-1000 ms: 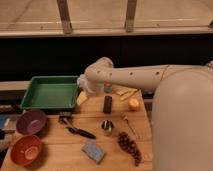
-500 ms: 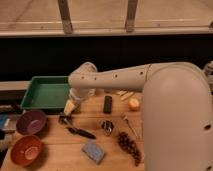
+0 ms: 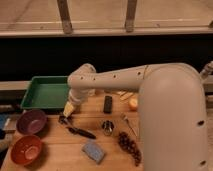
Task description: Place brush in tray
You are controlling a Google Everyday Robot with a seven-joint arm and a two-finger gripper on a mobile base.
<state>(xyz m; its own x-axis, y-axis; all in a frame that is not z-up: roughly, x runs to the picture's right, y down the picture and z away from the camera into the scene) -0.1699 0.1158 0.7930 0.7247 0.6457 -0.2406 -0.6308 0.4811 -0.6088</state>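
While brush [image 3: 80, 132] lies on wooden table [image 3: 56, 150], gripper [image 3: 69, 109] over its head (grip unclear).

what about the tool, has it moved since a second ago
Yes. The tool has swung left, away from the black block, and lower, to the tray corner, over the brush.

The gripper [image 3: 70, 107] hangs at the near right corner of the tray [image 3: 44, 93], just above the head of the brush [image 3: 80, 132], and its shape is too blurred to read. The arm [image 3: 150, 82] hides part of the tray's right rim and the orange fruit [image 3: 133, 103], and it runs off the bottom edge.
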